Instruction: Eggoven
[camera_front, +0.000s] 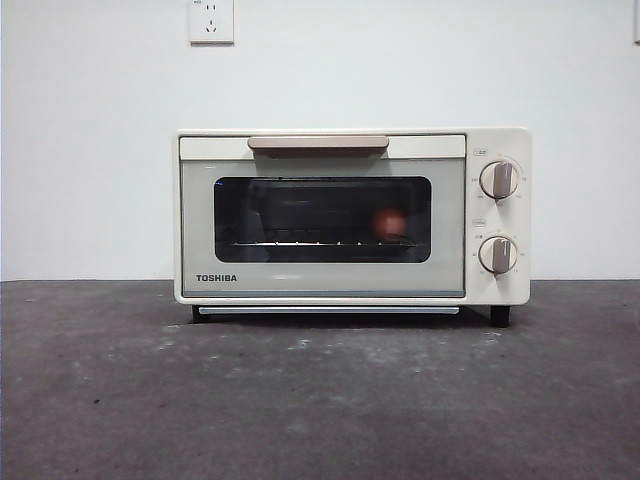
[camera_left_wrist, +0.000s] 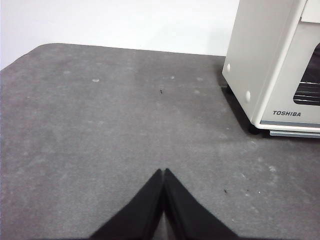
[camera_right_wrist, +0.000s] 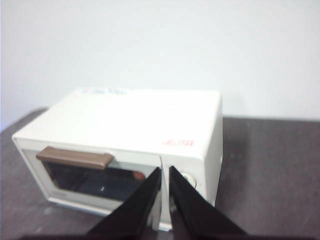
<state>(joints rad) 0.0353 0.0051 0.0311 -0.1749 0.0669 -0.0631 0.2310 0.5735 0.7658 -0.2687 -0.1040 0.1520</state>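
The cream TOSHIBA oven (camera_front: 445, 230) stands at the middle of the table with its door closed. Through the dark window I see the reddish-brown egg (camera_front: 389, 222) resting on the wire rack inside, toward the dial side. My left gripper (camera_left_wrist: 164, 171) hovers shut and empty over bare table, off the oven's (camera_left_wrist: 260, 60) left side. My right gripper (camera_right_wrist: 165, 169) hangs above and in front of the oven (camera_right_wrist: 135, 117), jaws shut with nothing in them. A sliver of the egg (camera_right_wrist: 139, 175) shows behind the glass there. Neither arm shows in the front view.
The tan handle (camera_front: 318, 143) runs along the door's top, and two dials (camera_front: 498, 180) (camera_front: 497, 255) sit on the right panel. A grey mat (camera_front: 320, 400) covers the table. A white wall with a socket (camera_front: 211, 20) stands behind.
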